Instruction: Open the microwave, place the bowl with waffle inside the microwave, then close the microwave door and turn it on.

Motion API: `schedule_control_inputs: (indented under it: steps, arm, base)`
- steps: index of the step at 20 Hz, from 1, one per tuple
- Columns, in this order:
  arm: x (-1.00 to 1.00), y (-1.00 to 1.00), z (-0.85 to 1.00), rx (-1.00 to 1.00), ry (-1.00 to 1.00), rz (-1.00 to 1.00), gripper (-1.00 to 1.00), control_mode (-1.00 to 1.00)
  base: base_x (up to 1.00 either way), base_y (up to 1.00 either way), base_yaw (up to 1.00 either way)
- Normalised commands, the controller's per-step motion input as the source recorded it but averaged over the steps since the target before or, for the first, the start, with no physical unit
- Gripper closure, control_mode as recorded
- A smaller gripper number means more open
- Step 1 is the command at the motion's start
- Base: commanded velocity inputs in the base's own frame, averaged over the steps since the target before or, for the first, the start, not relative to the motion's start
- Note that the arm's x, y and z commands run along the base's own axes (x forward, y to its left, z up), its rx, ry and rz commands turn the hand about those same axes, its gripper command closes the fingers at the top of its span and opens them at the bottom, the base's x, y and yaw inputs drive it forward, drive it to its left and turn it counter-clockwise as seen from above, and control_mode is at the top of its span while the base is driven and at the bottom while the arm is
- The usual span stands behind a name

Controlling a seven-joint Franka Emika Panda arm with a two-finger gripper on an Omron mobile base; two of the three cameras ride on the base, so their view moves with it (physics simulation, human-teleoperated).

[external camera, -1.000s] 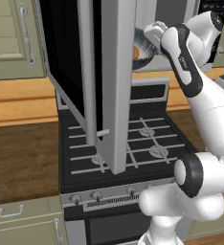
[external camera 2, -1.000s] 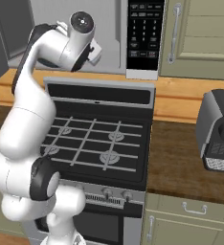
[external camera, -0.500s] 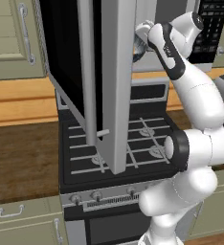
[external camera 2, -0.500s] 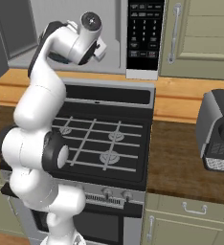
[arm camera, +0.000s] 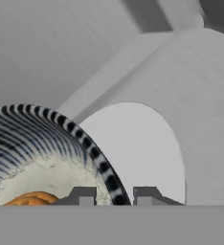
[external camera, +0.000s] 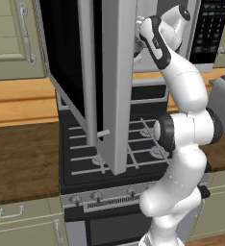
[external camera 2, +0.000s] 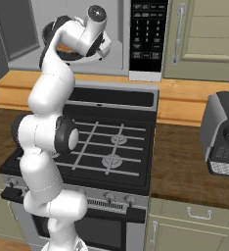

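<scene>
The bowl with waffle (arm camera: pixel 42 158) has been carried farther into the microwave (external camera 2: pixel 111 39) than a second ago. Its rim is pinched by the nearly closed pincer (arm camera: pixel 115 195). It should be lowered flat onto the round plate (arm camera: pixel 142 153) before being let go.

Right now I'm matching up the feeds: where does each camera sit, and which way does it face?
Left base view: behind-left, facing the microwave door, open; arm at right.
Right base view: behind-right, facing the stove and microwave; arm at left.
Hand view: on the hand, facing the cavity; claw straddles the bowl with waffle rim.
Shared: both base views show the arm reaching into the microwave.
</scene>
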Motion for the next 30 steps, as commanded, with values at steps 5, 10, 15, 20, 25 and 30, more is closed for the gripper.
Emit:
schedule_control_inputs:
  steps: [5, 10, 15, 20, 25, 30]
  arm:
    - [0.29, 0.00, 0.10, 0.00, 0.02, -0.07, 1.00, -1.00]
    - [0.00, 0.04, 0.02, 0.00, -0.01, -0.07, 1.00, -1.00]
    - [0.00, 0.13, 0.00, 0.00, 0.00, -0.06, -1.00, -1.00]
    - [0.00, 0.02, 0.00, 0.00, -0.01, -0.08, -1.00, -1.00]
    - [0.00, 0.00, 0.02, 0.00, -0.07, -0.08, -1.00, -1.00]
    - [-0.71, -0.04, 0.06, 0.00, -0.15, -0.01, -1.00, -1.00]
  base:
    - [0.00, 0.00, 0.00]
    - [0.00, 0.00, 0.00]
    - [0.00, 0.00, 0.00]
    - [0.00, 0.00, 0.00]
    - [0.00, 0.00, 0.00]
    - [0.00, 0.00, 0.00]
